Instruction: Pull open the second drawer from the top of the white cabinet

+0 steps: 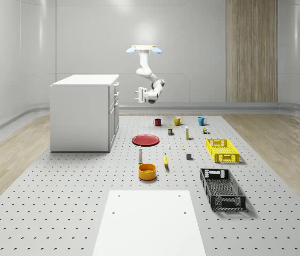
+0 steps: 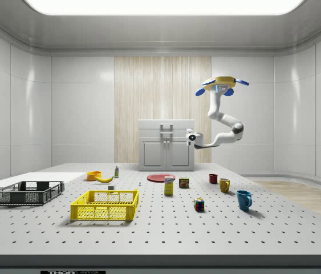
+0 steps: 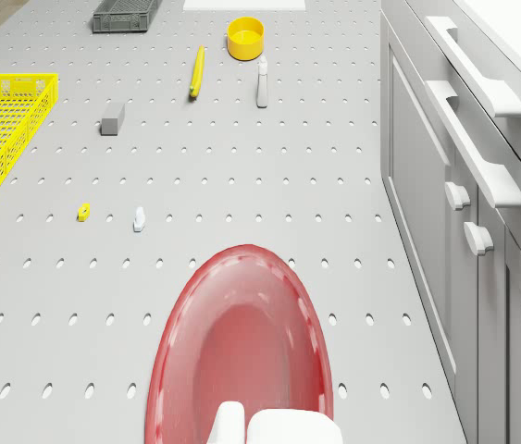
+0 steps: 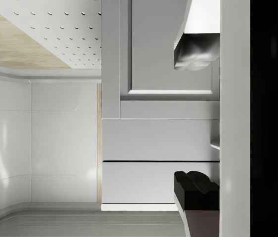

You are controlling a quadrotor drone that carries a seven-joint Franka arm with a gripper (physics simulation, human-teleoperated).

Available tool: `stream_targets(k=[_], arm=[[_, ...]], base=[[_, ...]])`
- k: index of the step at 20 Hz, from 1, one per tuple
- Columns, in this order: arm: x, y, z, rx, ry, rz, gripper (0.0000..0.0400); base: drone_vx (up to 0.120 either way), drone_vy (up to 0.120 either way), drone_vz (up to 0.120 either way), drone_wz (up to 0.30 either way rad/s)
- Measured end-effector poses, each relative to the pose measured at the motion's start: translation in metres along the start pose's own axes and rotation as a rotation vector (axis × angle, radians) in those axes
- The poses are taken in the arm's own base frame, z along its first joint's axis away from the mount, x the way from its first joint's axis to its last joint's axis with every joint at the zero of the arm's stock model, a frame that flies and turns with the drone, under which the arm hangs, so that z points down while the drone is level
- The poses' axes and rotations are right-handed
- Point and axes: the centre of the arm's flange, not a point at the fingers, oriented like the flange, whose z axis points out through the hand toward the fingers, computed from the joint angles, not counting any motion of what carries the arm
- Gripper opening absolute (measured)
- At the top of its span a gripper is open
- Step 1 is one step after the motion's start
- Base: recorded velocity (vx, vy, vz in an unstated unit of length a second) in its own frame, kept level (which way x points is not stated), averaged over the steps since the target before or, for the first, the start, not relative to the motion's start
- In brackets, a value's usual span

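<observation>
The big grey bench (image 1: 59, 213) with rows of holes carries everything. The white cabinet (image 1: 83, 113) stands near the bench's far left corner in the whole-scene view, with its drawers and doors facing the middle of the bench. The second drawer (image 4: 159, 139) from the top looks shut, level with the drawer above it. The drone (image 1: 144, 49) hovers high in the air in front of the cabinet, past the red plate (image 1: 145, 140) toward the bench's far end. Its arm (image 1: 145, 72) hangs down and bends toward the cabinet. The tool (image 1: 138, 96) is in the air near the drawer fronts, apart from them, with its two fingers (image 4: 196, 189) spread open and nothing between them. A black crate (image 1: 222, 188) and a yellow crate (image 1: 222, 150) lie by the bench's right edge. Near the plate are an orange bowl (image 1: 147, 171), a banana (image 1: 165, 160) and three mugs (image 1: 177, 121).
</observation>
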Motion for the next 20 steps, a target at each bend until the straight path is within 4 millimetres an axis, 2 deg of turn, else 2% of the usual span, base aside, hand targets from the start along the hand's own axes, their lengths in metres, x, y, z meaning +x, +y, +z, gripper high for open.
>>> stream_targets(k=[4,8,20], arm=[[0.001,-0.001,0.018,0.000,0.000,0.000,0.0300],[0.006,-0.006,0.028,0.000,0.000,0.000,0.0300],[0.010,-0.010,0.035,0.000,0.000,0.000,0.0300]], base=[[0.000,0.000,0.000,0.000],[0.010,0.000,0.000,0.000],[0.120,0.000,0.000,0.000]])
